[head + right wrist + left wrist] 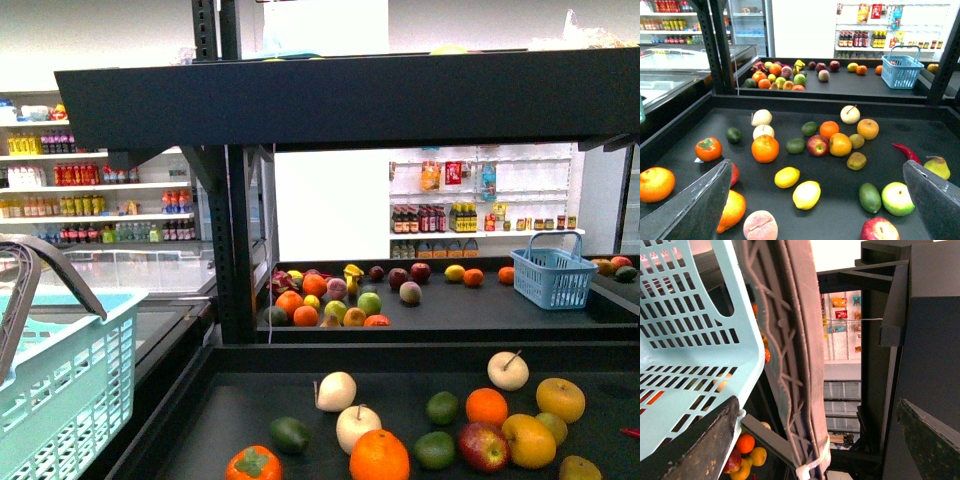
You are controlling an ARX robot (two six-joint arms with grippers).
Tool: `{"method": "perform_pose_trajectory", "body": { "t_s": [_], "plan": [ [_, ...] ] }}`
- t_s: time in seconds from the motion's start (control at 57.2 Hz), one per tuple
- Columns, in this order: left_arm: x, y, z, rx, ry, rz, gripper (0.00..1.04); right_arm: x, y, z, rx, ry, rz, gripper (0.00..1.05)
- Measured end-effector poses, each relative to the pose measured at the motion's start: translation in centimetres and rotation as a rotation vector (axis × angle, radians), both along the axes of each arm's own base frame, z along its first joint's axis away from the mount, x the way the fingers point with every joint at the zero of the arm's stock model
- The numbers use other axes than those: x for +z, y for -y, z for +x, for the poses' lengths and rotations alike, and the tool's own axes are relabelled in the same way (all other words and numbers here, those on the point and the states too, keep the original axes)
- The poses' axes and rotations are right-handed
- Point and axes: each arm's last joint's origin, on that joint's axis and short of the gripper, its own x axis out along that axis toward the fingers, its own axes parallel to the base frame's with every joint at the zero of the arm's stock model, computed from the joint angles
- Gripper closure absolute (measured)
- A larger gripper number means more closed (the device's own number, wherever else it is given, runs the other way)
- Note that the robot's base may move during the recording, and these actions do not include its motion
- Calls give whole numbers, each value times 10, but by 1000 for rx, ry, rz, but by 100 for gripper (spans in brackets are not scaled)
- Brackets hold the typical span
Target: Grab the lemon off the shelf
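Two bright yellow oblong lemons lie side by side on the black shelf tray (840, 222) in the right wrist view: a deeper yellow one (787, 177) and a paler one with a pointed end (806, 194). My right gripper (815, 212) is open above the tray, and both lemons lie between its fingers, apart from them. My left gripper (812, 445) is open, and the grey handle (800, 365) of a teal basket (690, 340) runs between its fingers. The black tiered shelf (300, 100) fills the front view; no lemon on the near tray and no gripper shows there.
Oranges (765, 148), apples (817, 145), avocados (870, 197), a peach (760, 226) and a red chilli (907, 152) lie around the lemons. A blue basket (902, 70) stands on the farther tray. The teal basket (60, 380) is at the near left. White bottle shelves line the back wall.
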Motion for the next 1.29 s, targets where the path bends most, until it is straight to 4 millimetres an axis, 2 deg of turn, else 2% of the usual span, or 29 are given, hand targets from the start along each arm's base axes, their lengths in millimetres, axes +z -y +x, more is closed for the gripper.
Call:
{"method": "perform_pose_trajectory", "body": {
  "t_s": [0.262,0.472,0.542,0.647,0.892,1.014,1.172,1.294],
  "plan": [
    [3,-1,18,-4,24,14,8,0,0,0,0,0,0,2],
    [-1,-3,26,4,13,37,8,0,0,0,0,0,0,2],
    [-2,-3,29,5,9,47,18,0,0,0,0,0,0,2],
    [-2,-4,30,5,14,59,43,0,0,0,0,0,0,2],
    [-6,-4,31,5,0,47,82,0,0,0,0,0,0,2],
    [-6,-4,31,-7,1,47,90,0,0,0,0,0,0,2],
    [-1,-3,28,-14,4,44,91,0,0,0,0,0,0,2],
    [10,2,16,-43,21,59,92,0,0,0,0,0,0,2]
  ]
}}
